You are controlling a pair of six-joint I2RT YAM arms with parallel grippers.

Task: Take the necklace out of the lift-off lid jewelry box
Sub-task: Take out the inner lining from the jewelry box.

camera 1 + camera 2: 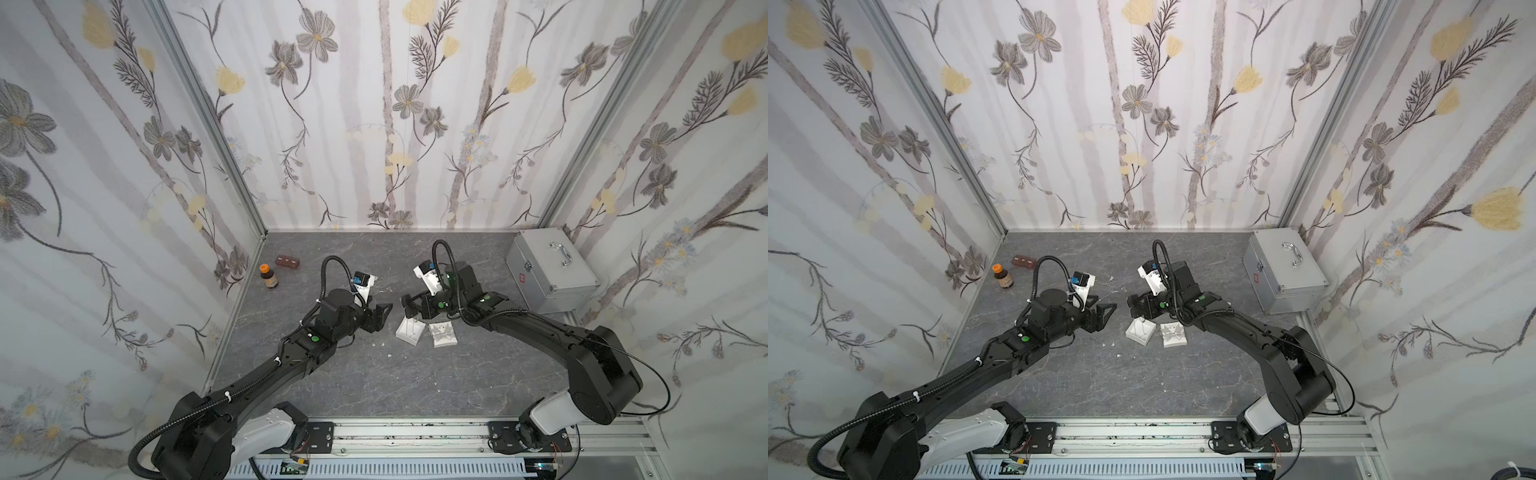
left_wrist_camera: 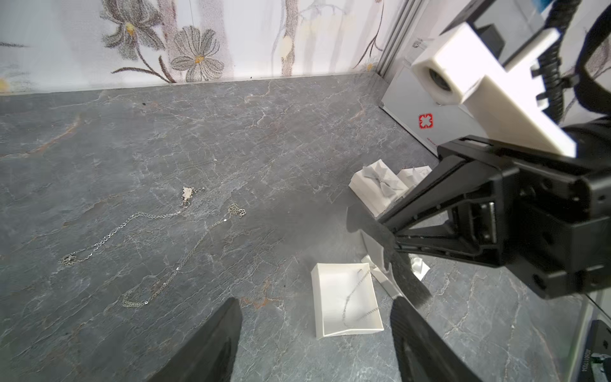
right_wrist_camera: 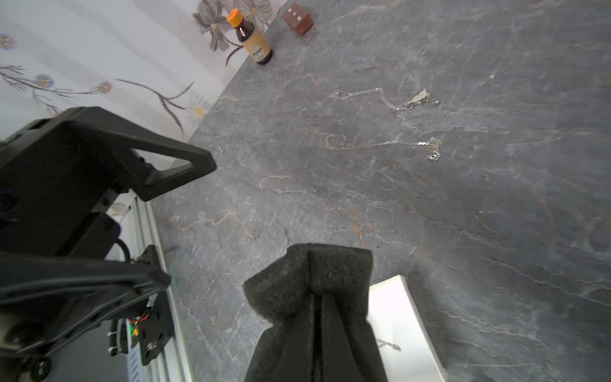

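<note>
Top views look down from high; wrist views closely share the table point(image 2: 297, 132).

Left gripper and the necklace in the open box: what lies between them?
In the left wrist view, only bare table and the near wall of the box lie between the left gripper and the necklace.

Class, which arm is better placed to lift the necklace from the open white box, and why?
Probably left: the left gripper is open, facing the box holding the necklace; the right gripper is shut.
</note>
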